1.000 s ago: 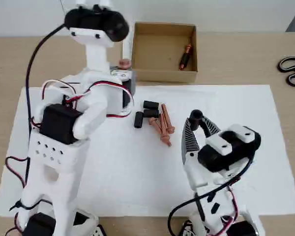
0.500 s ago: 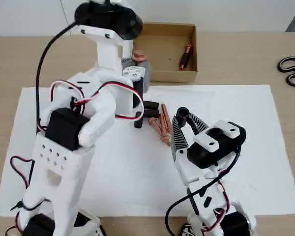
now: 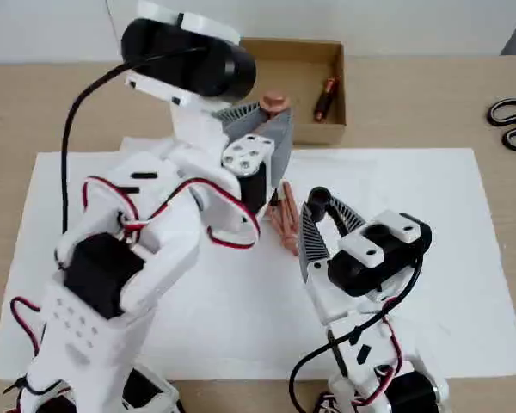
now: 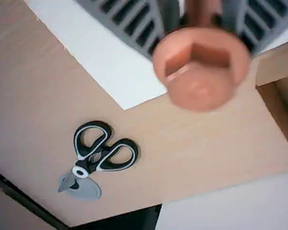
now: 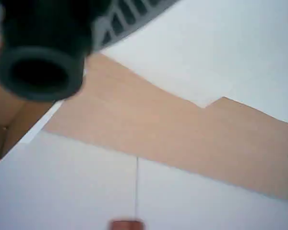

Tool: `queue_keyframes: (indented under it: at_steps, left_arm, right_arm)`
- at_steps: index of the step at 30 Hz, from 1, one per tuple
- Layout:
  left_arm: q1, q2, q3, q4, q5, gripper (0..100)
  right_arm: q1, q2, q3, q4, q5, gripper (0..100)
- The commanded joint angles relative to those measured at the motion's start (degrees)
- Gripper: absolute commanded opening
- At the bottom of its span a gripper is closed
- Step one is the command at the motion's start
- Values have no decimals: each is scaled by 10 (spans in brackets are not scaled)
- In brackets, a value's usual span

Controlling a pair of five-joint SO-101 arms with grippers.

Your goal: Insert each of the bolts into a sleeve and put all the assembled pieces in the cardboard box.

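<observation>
bolt: a copper-coloured bolt [image 3: 273,105] is in the upper middle of the high view, just left of the front wall of the cardboard box [image 3: 322,132].
bolt axis: its long axis runs along the fingers. The wide head sticks out past the fingertips toward the top of the frame, and the shank runs back between them.
left gripper: the left gripper [image 3: 271,119] is clamped on the bolt's shank, with a grey finger on either side.
sleeve: a black sleeve [image 3: 317,200] is at the centre of the high view, over the white paper sheet [image 3: 430,215].
sleeve axis: it stands nearly upright at the fingertips. In the right wrist view its open round end faces the camera.
right gripper: the right gripper [image 3: 324,213] is closed around the sleeve.
bolt and sleeve: they are apart, with the bolt up and to the left of the sleeve.
loose bolts: the loose bolts [image 3: 285,219] lie on the sheet just left of the sleeve, their long axes roughly up and down the frame.
assembled piece: an assembled piece [image 3: 325,99] lies tilted in the right part of the box, its copper end toward the top.
scissors: scissors [image 3: 512,120] lie on the table [image 3: 413,103] at the right edge.
change: over the last half second the left arm has swung right. It has carried the bolt closer to the box and now covers the loose sleeves on the sheet. The right gripper has kept its place.
</observation>
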Motion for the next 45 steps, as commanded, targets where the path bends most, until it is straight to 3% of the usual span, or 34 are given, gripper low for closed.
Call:
queue_keyframes:
  at_steps: [1, 10, 31, 45]
  left_arm:
    - [4, -12, 25, -81, 4, 6]
    - [18, -13, 80, -115, 27, 6]
    - [60, -17, 82, -40, 45, 6]
    - [61, -13, 83, -39, 45, 6]
  right_arm:
    - [0, -3, -3, -13, -7, 4]
    - [0, -3, 4, -14, -7, 4]
    - [0, -3, 13, -14, -6, 4]
    - [0, -3, 13, -15, -6, 4]
